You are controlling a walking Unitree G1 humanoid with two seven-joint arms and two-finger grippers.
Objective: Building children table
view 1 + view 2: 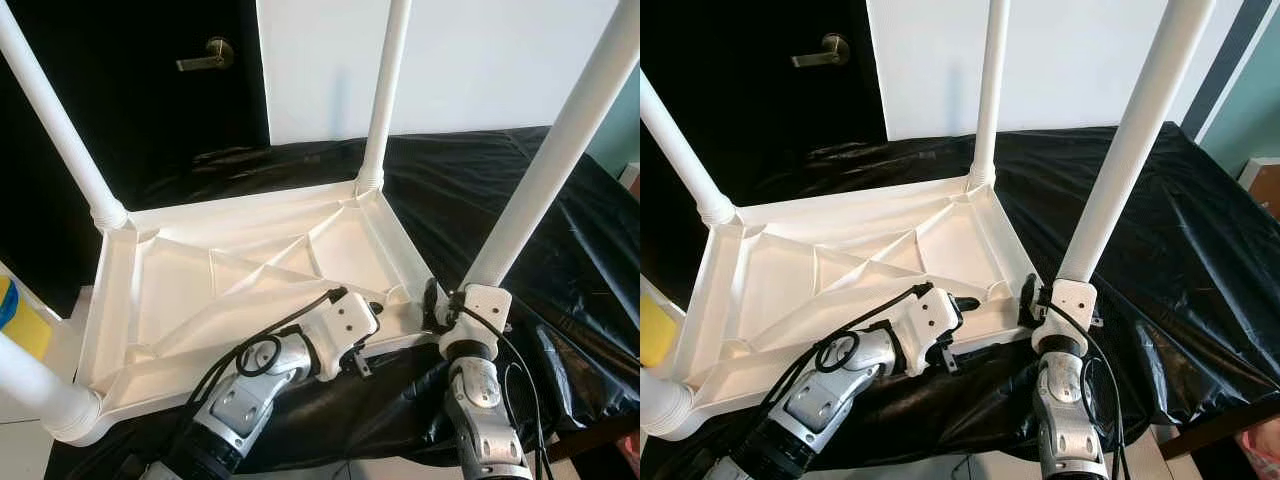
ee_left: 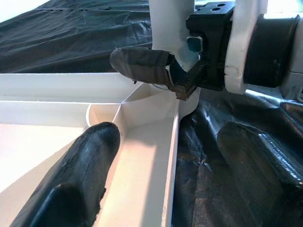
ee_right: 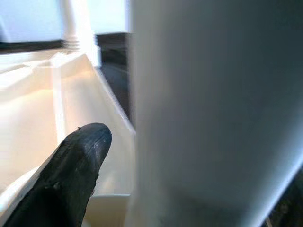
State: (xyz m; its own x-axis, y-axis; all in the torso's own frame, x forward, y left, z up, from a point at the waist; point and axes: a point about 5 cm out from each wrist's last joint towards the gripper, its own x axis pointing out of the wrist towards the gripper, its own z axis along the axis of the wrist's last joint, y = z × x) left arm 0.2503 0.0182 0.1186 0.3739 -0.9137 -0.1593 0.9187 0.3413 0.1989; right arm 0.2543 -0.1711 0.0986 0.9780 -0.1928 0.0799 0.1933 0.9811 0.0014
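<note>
A white plastic children's table (image 1: 250, 270) lies upside down on a black cloth, with its legs pointing up. My right gripper (image 1: 452, 300) is open around the base of the near right leg (image 1: 550, 170), where the leg meets the table's corner. In the right wrist view that leg (image 3: 213, 109) stands right beside one black finger (image 3: 71, 175). My left gripper (image 2: 175, 189) is open just left of the same corner. It straddles the table's near rim (image 2: 173, 156), one finger inside the underside and the other over the cloth.
The black cloth (image 1: 560, 250) covers the surface under the table and drops off at the front right. Three other legs stand at the far right (image 1: 385, 90), far left (image 1: 55, 130) and near left (image 1: 30, 385). A dark door with a lever handle (image 1: 205, 55) is behind.
</note>
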